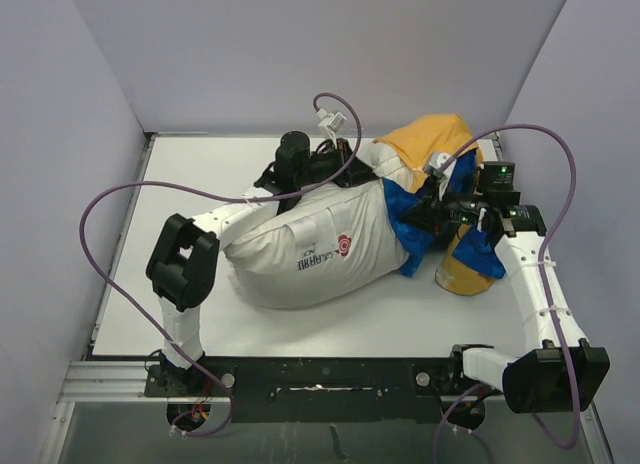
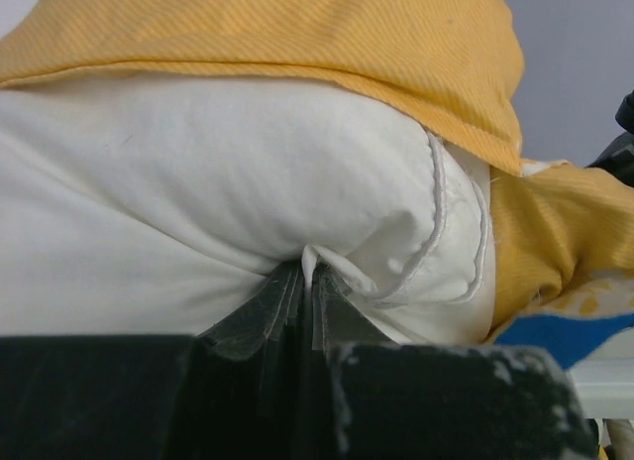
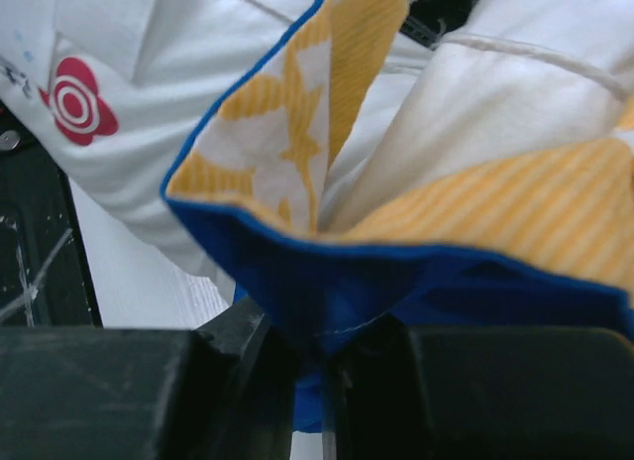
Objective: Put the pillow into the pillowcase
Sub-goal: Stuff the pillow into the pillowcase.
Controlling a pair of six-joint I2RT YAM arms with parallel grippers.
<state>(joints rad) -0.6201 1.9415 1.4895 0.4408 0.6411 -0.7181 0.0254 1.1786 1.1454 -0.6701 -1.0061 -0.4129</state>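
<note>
Upper centre of frame: left black two-finger gripper (image 1: 355, 172) clamped tight, arm extended. Centre right: right black two-finger gripper (image 1: 427, 214) likewise clamped.

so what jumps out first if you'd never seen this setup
A plump white pillow fills the middle of the table, its right end capped by a yellow-and-blue pillowcase. The left gripper pinches a pillow fold; the right gripper clamps the pillowcase's blue hem.
</note>
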